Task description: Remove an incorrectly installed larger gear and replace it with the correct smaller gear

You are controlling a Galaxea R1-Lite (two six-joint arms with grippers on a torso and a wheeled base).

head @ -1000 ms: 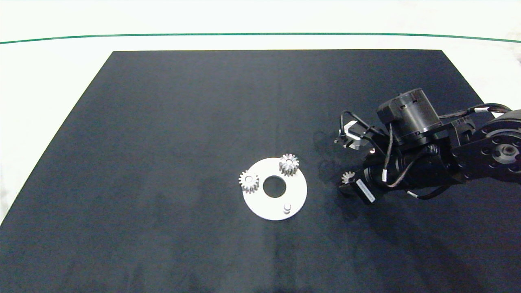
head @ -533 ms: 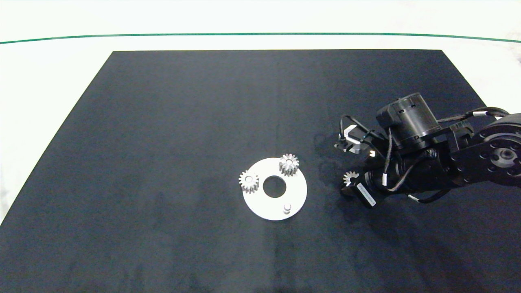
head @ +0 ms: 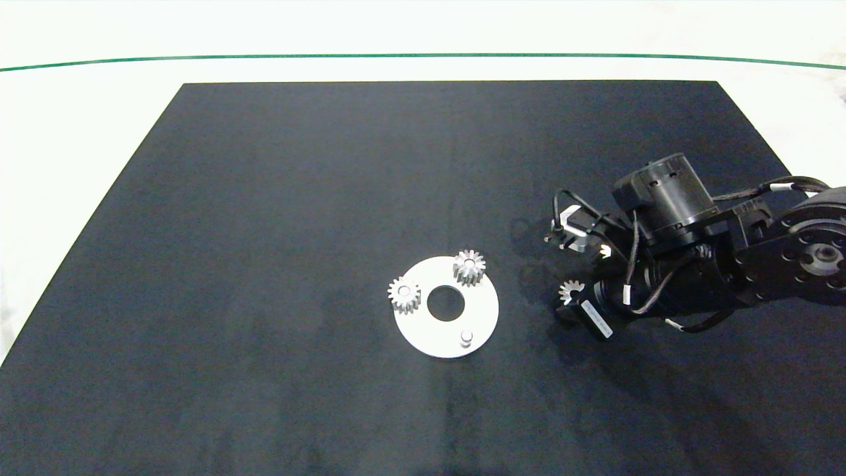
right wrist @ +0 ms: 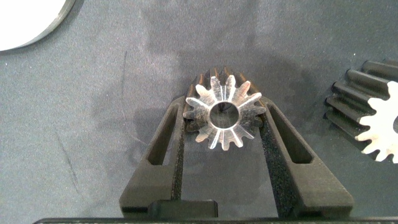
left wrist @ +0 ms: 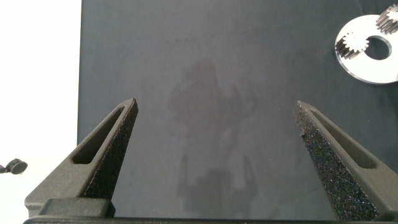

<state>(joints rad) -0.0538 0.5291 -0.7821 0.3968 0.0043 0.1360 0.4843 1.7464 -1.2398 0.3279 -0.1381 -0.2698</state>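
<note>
Black mat (head: 297,198) under a round white plate (head: 423,334) bearing two straight-toothed gears (head: 468,267). Right gripper (right wrist: 222,134) beside the plate, clenched on the smaller gear (right wrist: 222,112). Left gripper (left wrist: 216,118) spread wide, well apart.

Four gears show in all: two straight-toothed gears (head: 404,294) (head: 468,267) standing on one round plate (head: 486,311), one smaller gear (right wrist: 222,115) with slanted teeth, and one more gear (right wrist: 373,118) lying beside it. One bare peg (head: 466,338) rises from the plate. One dark mat (head: 297,198) lies beneath.
</note>
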